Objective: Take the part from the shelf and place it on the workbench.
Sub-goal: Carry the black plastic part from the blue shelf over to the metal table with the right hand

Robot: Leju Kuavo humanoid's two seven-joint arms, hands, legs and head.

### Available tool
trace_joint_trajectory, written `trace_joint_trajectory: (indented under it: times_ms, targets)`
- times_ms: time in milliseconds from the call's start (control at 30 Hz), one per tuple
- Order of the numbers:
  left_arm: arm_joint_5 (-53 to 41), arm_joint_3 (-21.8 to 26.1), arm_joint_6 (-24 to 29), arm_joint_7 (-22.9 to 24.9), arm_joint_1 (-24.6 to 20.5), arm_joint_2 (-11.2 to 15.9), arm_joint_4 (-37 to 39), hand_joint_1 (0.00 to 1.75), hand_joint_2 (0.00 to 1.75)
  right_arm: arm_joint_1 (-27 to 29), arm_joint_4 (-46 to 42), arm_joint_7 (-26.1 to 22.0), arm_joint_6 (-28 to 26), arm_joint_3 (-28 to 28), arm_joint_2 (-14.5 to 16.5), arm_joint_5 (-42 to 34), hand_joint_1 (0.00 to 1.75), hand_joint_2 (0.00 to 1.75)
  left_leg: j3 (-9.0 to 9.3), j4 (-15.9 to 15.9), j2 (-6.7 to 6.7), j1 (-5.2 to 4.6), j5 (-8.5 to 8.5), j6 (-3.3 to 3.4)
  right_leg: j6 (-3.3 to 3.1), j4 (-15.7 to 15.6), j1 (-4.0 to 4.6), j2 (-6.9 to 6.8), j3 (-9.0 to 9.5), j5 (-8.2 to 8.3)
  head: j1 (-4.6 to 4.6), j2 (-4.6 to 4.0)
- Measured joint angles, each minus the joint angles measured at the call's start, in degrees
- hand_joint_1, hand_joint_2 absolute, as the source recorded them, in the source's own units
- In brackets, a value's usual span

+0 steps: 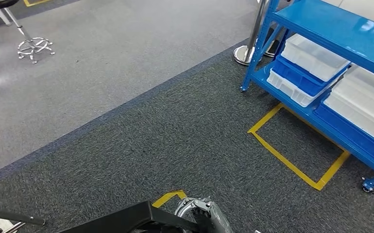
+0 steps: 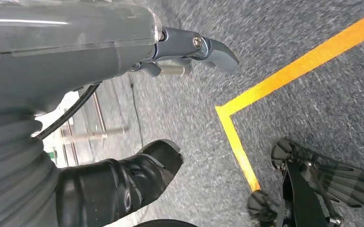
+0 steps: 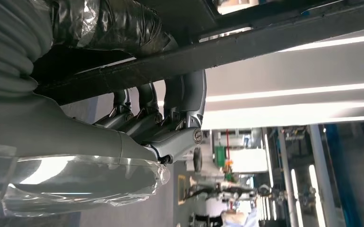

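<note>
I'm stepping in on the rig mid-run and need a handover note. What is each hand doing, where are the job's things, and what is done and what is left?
Right hand: fingers curled around the long black part, held low in front of the body.
Left hand: holds nothing, thumb and fingers apart, hanging over the carpet.
Blue shelf: ahead to the right, with white and blue bins on its lower level and a yellow tape box on the floor in front.
Done: the part is in hand, clear of the shelf.
Left: find the workbench, carry the part over and set it down there.
</note>
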Motion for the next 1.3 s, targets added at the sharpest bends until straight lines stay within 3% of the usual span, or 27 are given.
trace_joint_trajectory:
  times_ms: [67, 100, 200, 267, 333, 367, 400, 433, 467, 533, 600, 633, 700, 767, 833, 900, 933, 1000, 1067, 1133, 1200, 1233, 1300]
  targets:
    - [0.06, -0.01, 0.00, 0.00, -0.07, -0.05, 0.00, 0.00, 1.75, 0.04, -0.02, -0.04, 0.24, -0.16, -0.05, 0.04, 1.75, 1.75, -0.34, 0.71, -1.28, -0.09, -0.31, -0.57, -0.21, -6.00, -0.18, 1.69, 2.52, 2.51, 0.00, 0.00]
    - [0.07, -0.01, 0.00, 0.00, -0.07, -0.06, 0.00, 0.00, 1.75, 0.08, -0.04, -0.07, 0.33, -0.22, -0.09, 0.07, 1.75, 1.75, -0.58, 0.92, -1.74, -0.11, -0.40, -0.88, -0.42, -7.07, -0.15, 2.14, 2.90, 2.65, 0.00, 0.00]
    - [0.10, -0.02, 0.00, 0.00, 0.29, -0.09, 0.00, 0.00, 1.75, 0.14, -0.17, -0.11, 0.50, -0.29, -0.14, 0.10, 1.75, 1.75, -1.02, 0.96, -2.53, 0.08, -0.40, -1.83, -1.44, -7.43, 0.00, 0.95, 2.96, 2.82, -0.02, 0.00]
    - [0.15, -0.03, 0.00, -0.02, 0.27, -0.16, 0.00, 0.00, 1.75, 0.16, -0.28, -0.11, 0.56, -0.29, -0.13, 0.15, 1.75, 1.75, -2.07, 3.35, -0.64, 0.11, -1.98, -2.35, -2.13, -7.88, -0.16, -0.24, 3.15, 3.03, -0.09, 0.00]
    - [0.19, -0.03, 0.00, -0.08, -0.01, -0.20, 0.00, 0.00, 1.75, 0.31, -0.34, -0.11, 0.60, -0.31, -0.13, 0.23, 1.75, 1.75, -5.06, 9.83, 2.03, 0.15, -5.53, -2.83, -2.53, -8.03, -0.08, -1.63, 3.20, 2.99, -0.15, 0.00]
    - [0.21, -0.03, 0.00, -0.11, -0.08, -0.19, 0.00, 0.00, 1.75, 0.41, -0.34, -0.11, 0.62, -0.32, -0.14, 0.28, 1.75, 1.75, -6.78, 13.43, 2.69, 0.19, -7.12, -3.01, -2.65, -8.02, 0.02, -2.40, 3.20, 2.91, -0.15, 0.00]
    - [0.23, -0.03, 0.00, -0.14, -0.06, -0.19, 0.00, 0.00, 1.75, 0.51, -0.33, -0.11, 0.62, -0.33, -0.16, 0.33, 1.75, 1.75, -7.90, 15.85, 3.04, 0.21, -7.86, -3.11, -2.74, -8.01, 0.10, -3.11, 3.22, 2.83, -0.15, 0.00]
    - [0.25, -0.03, -0.01, -0.15, 0.00, -0.19, 0.00, 0.00, 1.75, 0.57, -0.33, -0.11, 0.62, -0.33, -0.17, 0.37, 1.75, 1.75, -8.02, 16.22, 3.23, 0.21, -7.44, -3.09, -2.78, -8.00, 0.18, -3.78, 3.29, 2.74, -0.15, 0.00]
    - [0.28, -0.03, -0.01, -0.16, 0.08, -0.19, 0.00, 0.00, 1.75, 0.60, -0.33, -0.11, 0.62, -0.33, -0.17, 0.40, 1.75, 1.75, -7.07, 14.50, 3.50, 0.18, -6.05, -2.95, -2.77, -8.00, 0.26, -4.42, 3.40, 2.64, -0.15, 0.00]
    - [0.31, -0.03, -0.01, -0.17, 0.16, -0.16, 0.00, 0.00, 1.75, 0.60, -0.34, -0.11, 0.62, -0.33, -0.16, 0.45, 1.75, 1.75, -3.01, 6.74, 5.44, -0.14, -2.39, -2.20, -2.60, -8.00, 0.46, -5.56, 3.78, 2.38, -0.14, 0.00]
    - [0.32, -0.03, 0.00, -0.22, 0.06, -0.11, 0.00, 0.00, 1.75, 0.60, -0.35, -0.11, 0.62, -0.33, -0.15, 0.52, 1.75, 1.75, -0.45, 1.42, 7.32, -0.73, -0.88, -1.33, -2.17, -7.98, 0.72, -6.61, 4.04, 2.11, -0.14, 0.00]
    - [0.32, -0.03, 0.00, -0.24, 0.04, -0.10, 0.00, 0.00, 1.75, 0.60, -0.36, -0.11, 0.62, -0.33, -0.15, 0.56, 1.75, 1.75, -0.30, 0.72, 7.51, -0.98, -0.99, -1.04, -1.91, -8.01, 0.79, -7.15, 4.13, 2.02, -0.14, 0.00]
    - [0.32, -0.03, 0.00, -0.27, 0.20, -0.09, 0.00, 0.00, 1.75, 0.57, -0.41, -0.11, 0.62, -0.33, -0.15, 0.63, 1.75, 1.75, -0.27, 0.29, 6.19, -0.85, -0.69, -0.57, -1.30, -8.09, 0.81, -7.84, 4.44, 1.81, -0.13, 0.00]
    - [0.33, -0.04, -0.01, -0.28, 0.25, -0.14, 0.00, 0.00, 1.75, 0.57, -0.53, -0.13, 0.63, -0.33, -0.16, 0.66, 1.75, 1.75, 0.22, -0.43, 5.03, -0.39, -0.19, -0.02, -0.71, -6.53, 0.66, -5.50, 4.09, 0.55, -0.07, 0.00]
    - [0.34, -0.06, -0.01, -0.29, 0.14, -0.20, 0.00, 0.00, 1.75, 0.66, -0.62, -0.15, 0.62, -0.37, -0.20, 0.67, 1.75, 1.75, 0.40, -0.70, 3.91, -0.14, 0.07, 0.32, -0.39, -0.74, 0.45, -2.16, 1.40, -2.65, -0.01, 0.00]
    - [0.34, -0.05, -0.02, -0.32, 0.11, -0.20, 0.00, 0.00, 1.75, 0.83, -0.64, -0.15, 0.61, -0.48, -0.27, 0.67, 1.75, 1.75, 0.29, -0.60, 2.54, -0.13, 0.05, 0.40, -0.26, 5.84, 0.41, -1.22, -2.12, -5.03, -0.01, 0.00]
    - [0.34, -0.05, -0.02, -0.33, 0.12, -0.20, 0.00, 0.00, 1.75, 0.89, -0.63, -0.14, 0.61, -0.54, -0.30, 0.68, 1.75, 1.75, 0.29, -0.51, 1.79, -0.13, 0.02, 0.39, -0.23, 6.98, 0.39, -1.15, -2.94, -4.72, -0.01, 0.00]
    - [0.34, -0.06, -0.02, -0.33, 0.14, -0.20, 0.00, 0.00, 1.75, 0.92, -0.65, -0.13, 0.64, -0.60, -0.32, 0.68, 1.75, 1.75, 0.35, -0.16, 0.23, -0.09, -0.17, 0.17, -0.26, 2.75, 0.24, -0.69, -1.43, -1.00, -0.01, 0.00]
    - [0.41, -0.06, -0.02, -0.34, 0.12, -0.21, 0.00, 0.00, 1.75, 0.92, -0.66, -0.13, 0.65, -0.62, -0.32, 0.81, 1.75, 1.75, 0.10, 0.57, -1.22, -0.08, -0.55, -0.36, -0.41, -4.08, -0.07, 1.53, 1.45, 2.23, -0.02, 0.00]
    - [0.52, -0.04, -0.01, -0.35, 0.14, -0.21, 0.00, 0.00, 1.75, 0.96, -0.67, -0.13, 0.64, -0.62, -0.32, 1.11, 1.75, 1.75, -0.44, 1.02, -2.24, -0.03, -0.77, -1.05, -0.82, -6.74, 0.00, 2.79, 2.47, 2.81, -0.02, 0.00]
    - [0.59, -0.04, 0.02, -0.35, 0.36, -0.19, 0.00, 0.00, 1.75, 0.97, -0.68, -0.13, 0.64, -0.62, -0.31, 1.34, 1.75, 1.75, -0.72, 0.98, -2.79, 0.13, -0.78, -1.74, -1.55, -6.93, 0.21, 1.77, 2.49, 2.95, 0.00, 0.00]
    - [0.63, -0.04, 0.03, -0.37, 0.46, -0.21, 0.00, 0.00, 1.75, 0.97, -0.68, -0.13, 0.63, -0.62, -0.29, 1.40, 1.75, 1.75, -0.87, 1.30, -2.17, 0.14, -1.01, -2.05, -1.95, -7.12, 0.17, 1.26, 2.62, 2.99, -0.01, 0.00]
    - [0.67, -0.06, 0.04, -0.46, 0.35, -0.27, 0.00, 0.00, 1.75, 0.99, -0.68, -0.13, 0.60, -0.62, -0.25, 1.44, 1.75, 1.75, -2.41, 4.78, 0.55, 0.10, -3.08, -2.59, -2.67, -7.51, 0.05, -0.13, 2.85, 3.06, -0.08, 0.00]
